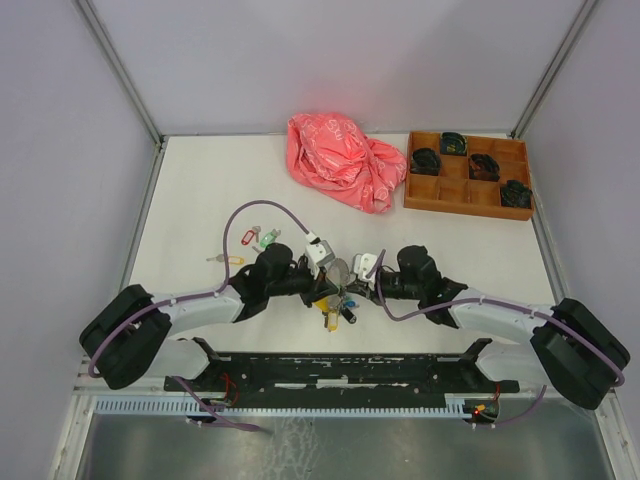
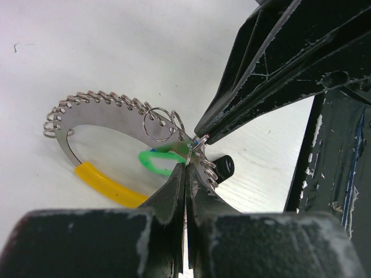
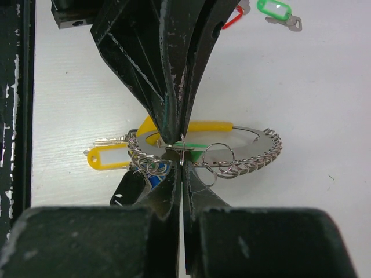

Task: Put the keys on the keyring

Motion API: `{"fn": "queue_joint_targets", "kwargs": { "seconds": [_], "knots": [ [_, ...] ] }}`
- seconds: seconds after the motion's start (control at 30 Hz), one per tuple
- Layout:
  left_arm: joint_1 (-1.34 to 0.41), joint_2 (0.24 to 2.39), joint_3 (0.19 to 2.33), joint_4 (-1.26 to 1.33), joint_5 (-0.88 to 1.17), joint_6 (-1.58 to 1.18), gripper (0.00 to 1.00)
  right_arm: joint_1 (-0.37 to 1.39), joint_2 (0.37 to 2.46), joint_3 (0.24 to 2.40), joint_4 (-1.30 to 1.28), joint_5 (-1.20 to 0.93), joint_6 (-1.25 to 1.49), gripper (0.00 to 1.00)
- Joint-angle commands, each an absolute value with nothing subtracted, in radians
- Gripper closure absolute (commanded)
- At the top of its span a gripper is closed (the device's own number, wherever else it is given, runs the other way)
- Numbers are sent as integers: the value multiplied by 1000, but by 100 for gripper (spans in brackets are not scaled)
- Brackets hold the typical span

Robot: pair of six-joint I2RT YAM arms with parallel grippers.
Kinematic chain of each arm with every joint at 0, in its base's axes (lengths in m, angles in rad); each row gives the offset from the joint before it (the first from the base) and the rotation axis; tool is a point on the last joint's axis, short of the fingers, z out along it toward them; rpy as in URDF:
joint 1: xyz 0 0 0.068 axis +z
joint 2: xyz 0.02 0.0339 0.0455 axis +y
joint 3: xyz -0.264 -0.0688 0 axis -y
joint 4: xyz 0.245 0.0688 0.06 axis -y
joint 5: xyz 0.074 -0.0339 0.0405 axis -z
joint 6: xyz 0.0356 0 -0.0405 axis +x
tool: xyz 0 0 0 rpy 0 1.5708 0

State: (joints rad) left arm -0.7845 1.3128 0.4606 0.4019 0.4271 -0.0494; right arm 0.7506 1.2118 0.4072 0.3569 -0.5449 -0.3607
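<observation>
The left gripper (image 2: 186, 174) is clenched on the flat band of the keyring (image 2: 116, 116), and the right gripper (image 3: 181, 171) is pinched tight at nearly the same spot from the opposite side, its tips meeting a small wire ring (image 2: 196, 146) at the band's edge; whether it nips the band or only that wire cannot be told. Both meet over the near middle of the white table (image 1: 200, 190). At the far side lie a crumpled pink bag (image 1: 340, 160) and, right of it, a wooden tray (image 1: 465, 207) with black bundles (image 1: 425, 160) in several compartments. The keyring's yellow band (image 2: 107, 185) runs along one section. A green tag (image 2: 159, 161) shows inside the loop, and a yellow-tagged key (image 3: 107, 157) and a blue tag (image 3: 152, 179) sit against it. Well left of the ring, a green-tagged key (image 3: 277, 10) and a red tag (image 3: 235, 14) lie on the table.
</observation>
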Motion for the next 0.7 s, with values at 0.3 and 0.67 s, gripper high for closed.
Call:
{"fn": "queue_joint_targets", "kwargs": {
  "seconds": [0.3,0.67],
  "knots": [
    [-774,1372,468,484,447,-134,97,746,1201,285,778,-496,-213,100],
    [-787,1328,514,419,445,-49,97,746,1145,384,363,-527,-353,83]
  ]
}}
